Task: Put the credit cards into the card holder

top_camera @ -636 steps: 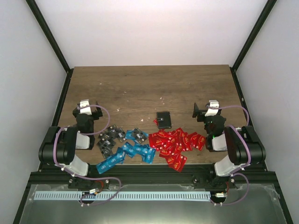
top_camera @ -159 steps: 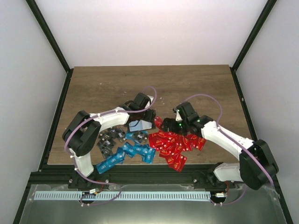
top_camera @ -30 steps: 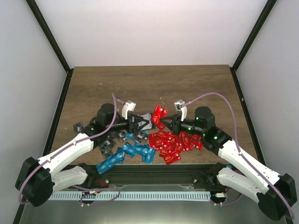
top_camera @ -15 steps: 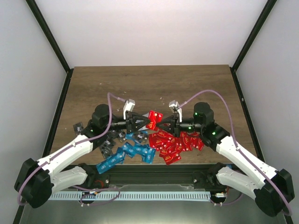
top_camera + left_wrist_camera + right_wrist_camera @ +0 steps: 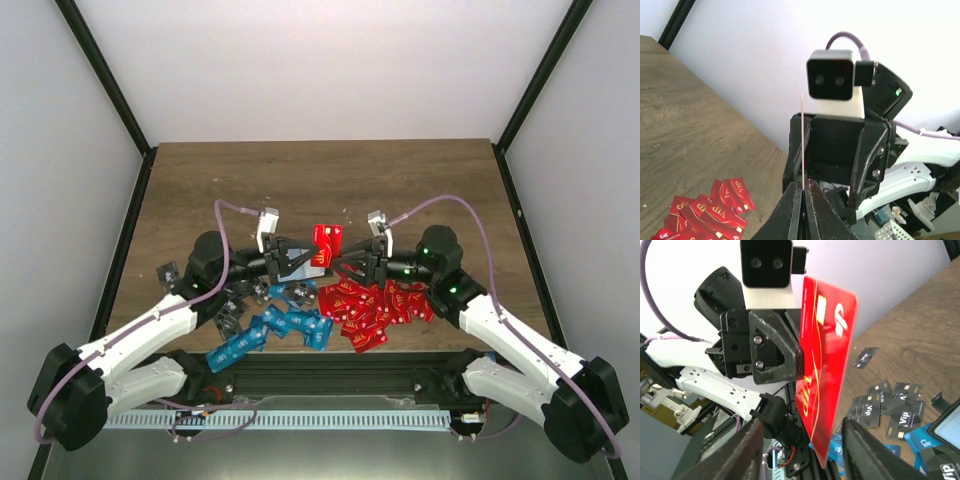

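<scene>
red credit card (image 5: 325, 241), pinched by one edge in the closed left tool (image 5: 802, 194) above the card holder (image 5: 288, 266) lying below that tool, with the right tool (image 5: 805, 432) parted around it, could be twisted loose or dropped wide by so shallow a grip.

There is one left arm (image 5: 150, 325) and one right arm (image 5: 510, 330). One red card (image 5: 326, 243) is up in the middle. One card holder (image 5: 293, 264) is just left of it. The red pile (image 5: 375, 305), blue cards (image 5: 275, 328) and dark cards (image 5: 232, 300) overlap too much to count.
</scene>
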Robot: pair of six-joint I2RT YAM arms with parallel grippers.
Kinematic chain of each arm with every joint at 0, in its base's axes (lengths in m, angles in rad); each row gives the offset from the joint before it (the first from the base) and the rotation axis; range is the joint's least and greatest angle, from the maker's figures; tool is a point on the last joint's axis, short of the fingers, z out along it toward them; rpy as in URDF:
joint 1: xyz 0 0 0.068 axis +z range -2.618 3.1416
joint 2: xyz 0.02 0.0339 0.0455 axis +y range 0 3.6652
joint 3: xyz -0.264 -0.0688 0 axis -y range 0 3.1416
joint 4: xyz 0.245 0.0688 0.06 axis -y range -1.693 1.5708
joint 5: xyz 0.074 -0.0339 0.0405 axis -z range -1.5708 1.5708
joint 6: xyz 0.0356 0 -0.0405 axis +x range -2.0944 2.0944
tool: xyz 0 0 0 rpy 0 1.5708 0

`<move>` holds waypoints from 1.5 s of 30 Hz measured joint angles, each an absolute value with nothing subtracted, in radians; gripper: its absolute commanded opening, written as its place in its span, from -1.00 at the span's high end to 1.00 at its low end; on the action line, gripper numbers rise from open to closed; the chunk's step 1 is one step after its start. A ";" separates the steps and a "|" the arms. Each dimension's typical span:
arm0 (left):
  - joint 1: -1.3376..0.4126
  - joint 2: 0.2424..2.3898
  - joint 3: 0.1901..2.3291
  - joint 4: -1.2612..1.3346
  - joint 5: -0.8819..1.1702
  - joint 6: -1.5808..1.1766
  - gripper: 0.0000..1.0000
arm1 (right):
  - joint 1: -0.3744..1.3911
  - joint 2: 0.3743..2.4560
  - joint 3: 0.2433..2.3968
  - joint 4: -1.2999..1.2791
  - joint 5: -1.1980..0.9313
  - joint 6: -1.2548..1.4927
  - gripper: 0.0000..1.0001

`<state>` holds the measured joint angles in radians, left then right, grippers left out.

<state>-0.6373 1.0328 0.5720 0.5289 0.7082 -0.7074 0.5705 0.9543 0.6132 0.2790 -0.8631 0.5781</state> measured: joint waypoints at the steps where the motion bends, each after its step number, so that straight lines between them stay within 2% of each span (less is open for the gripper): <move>1: -0.637 1.033 0.568 0.541 0.699 -0.723 0.92 | 0.570 0.956 0.592 0.324 -0.866 0.610 0.27; 6: -0.637 1.034 0.562 0.575 0.678 -0.763 0.92 | 0.570 0.996 0.556 0.501 -0.889 0.723 0.52; 12: -0.638 1.049 0.561 0.614 0.672 -0.786 0.92 | 0.570 1.057 0.558 0.602 -0.899 0.789 0.98; 16: -0.636 1.061 0.557 0.622 0.660 -0.786 0.89 | 0.565 1.084 0.563 0.612 -0.898 0.795 0.99; 19: -0.636 1.061 0.550 0.614 0.638 -0.775 0.49 | 0.563 1.097 0.571 0.590 -0.891 0.784 0.99; 22: -0.639 1.061 0.549 0.561 0.598 -0.746 0.43 | 0.552 1.118 0.611 0.524 -0.876 0.762 0.99; 26: -0.638 1.061 0.553 0.402 0.462 -0.674 0.24 | 0.491 1.168 0.645 0.435 -0.863 0.739 0.99; 29: -0.631 1.079 0.566 0.274 0.330 -0.625 0.27 | 0.447 1.247 0.647 0.375 -0.861 0.733 0.99; 35: -0.618 1.219 0.637 0.096 0.131 -0.542 0.46 | 0.433 1.494 0.722 0.265 -0.865 0.724 0.99; 45: -0.599 1.478 0.722 0.004 0.041 -0.481 0.81 | 0.448 1.763 0.903 0.186 -0.880 0.706 0.99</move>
